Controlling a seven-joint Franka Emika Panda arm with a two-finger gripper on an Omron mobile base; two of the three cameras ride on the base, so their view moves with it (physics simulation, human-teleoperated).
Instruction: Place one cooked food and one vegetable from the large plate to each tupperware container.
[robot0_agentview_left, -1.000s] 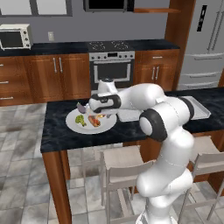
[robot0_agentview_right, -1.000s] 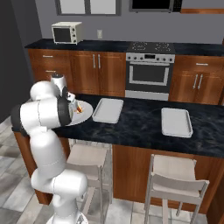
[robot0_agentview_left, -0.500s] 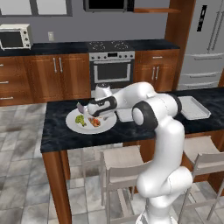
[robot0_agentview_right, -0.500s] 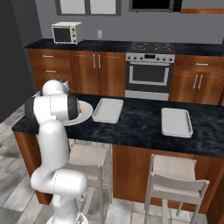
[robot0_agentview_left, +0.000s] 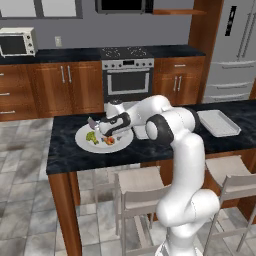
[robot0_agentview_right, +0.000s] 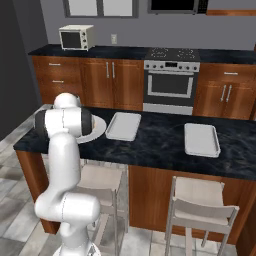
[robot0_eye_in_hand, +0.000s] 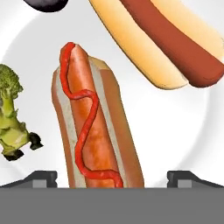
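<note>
The large plate (robot0_agentview_left: 82, 139) sits on the dark island counter (robot0_agentview_left: 65, 155) straight under the pincer (robot0_agentview_left: 103, 131), which hangs low over its middle with jaws spread wide and the ketchup hot dog between them. In the hand view the two dark finger tips (robot0_eye_in_hand: 41, 178) stand far apart at the bottom, one on either side of a hot dog with a ketchup squiggle (robot0_eye_in_hand: 89, 127); that hot dog lies lengthwise in the gap between them, its near end level with the tips, but whether they touch it I cannot tell. Beside it, off toward one tip, a broccoli floret (robot0_eye_in_hand: 11, 109) lies on the plate's white face (robot0_eye_in_hand: 144, 131). Farther out from the pincer, past the other tip, a second, plain hot dog (robot0_eye_in_hand: 166, 41) lies slantwise, apart from the first. At the far rim a dark, rounded thing (robot0_eye_in_hand: 46, 4) shows in part; what it is I cannot tell.

Beyond the plate along the counter, on the arm's side of the pincer, the nearer tupperware container (robot0_agentview_right: 124, 126) lies just beside the plate's edge (robot0_agentview_right: 99, 131). The farther tupperware container (robot0_agentview_right: 201, 139) lies well apart from the pincer, toward the counter's other end. Both trays hold nothing.

Two stools (robot0_agentview_right: 197, 200) stand at the counter's near side.
</note>
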